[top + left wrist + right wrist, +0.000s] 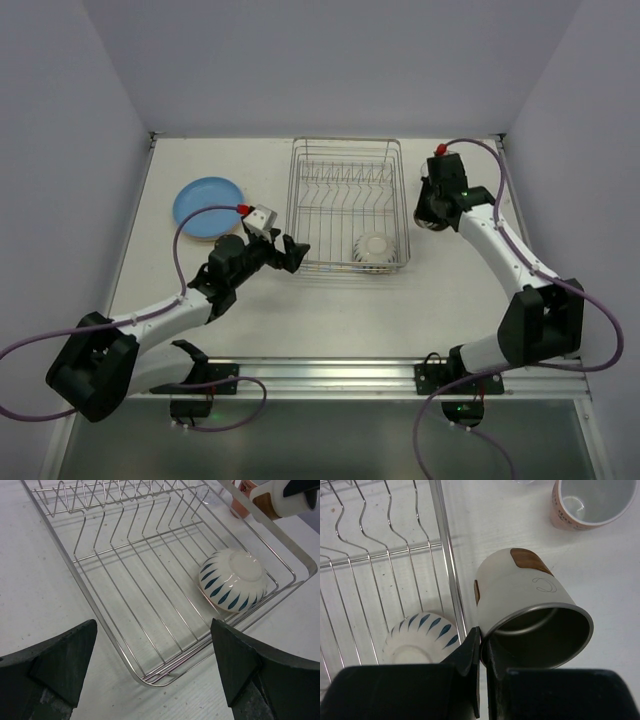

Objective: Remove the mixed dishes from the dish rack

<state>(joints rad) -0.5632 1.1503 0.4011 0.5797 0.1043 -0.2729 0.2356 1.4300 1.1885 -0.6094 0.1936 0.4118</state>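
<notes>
My right gripper [481, 640] pinches the cup [520, 595] by its rim, tilted just right of the dish rack [445, 555], probably for setting down. My left gripper [152, 640] is spread wide, facing the upturned bowl [232, 580].

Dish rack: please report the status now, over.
Left end effector open, empty, at dish rack corner. Right end effector shut on rim of cup, beside the rack. One bowl inside, upside down. Nothing seen blocking it.
</notes>
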